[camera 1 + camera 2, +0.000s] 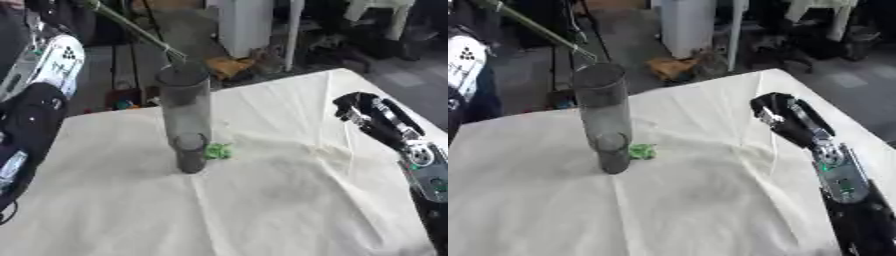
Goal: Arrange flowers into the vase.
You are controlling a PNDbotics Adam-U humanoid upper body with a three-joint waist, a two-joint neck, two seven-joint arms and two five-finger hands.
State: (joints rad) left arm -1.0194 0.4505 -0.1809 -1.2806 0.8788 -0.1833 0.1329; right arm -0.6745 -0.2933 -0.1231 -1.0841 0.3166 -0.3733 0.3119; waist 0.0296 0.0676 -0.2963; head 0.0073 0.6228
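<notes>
White tablecloth (289,200) bearing an upright smoky glass vase (185,120); a flower stem (136,31) angles towards its mouth. Right hand (785,120) hovers, fingers curled, empty; left hand's state indiscernible.

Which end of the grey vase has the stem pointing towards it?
The upper end: the stem slants down towards the open top, not yet in it. The vase's narrow base has no stem.

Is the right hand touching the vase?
Apart. In the left eye view the right hand hangs over the cloth at the right, with a broad stretch of bare cloth between it and the vase.
</notes>
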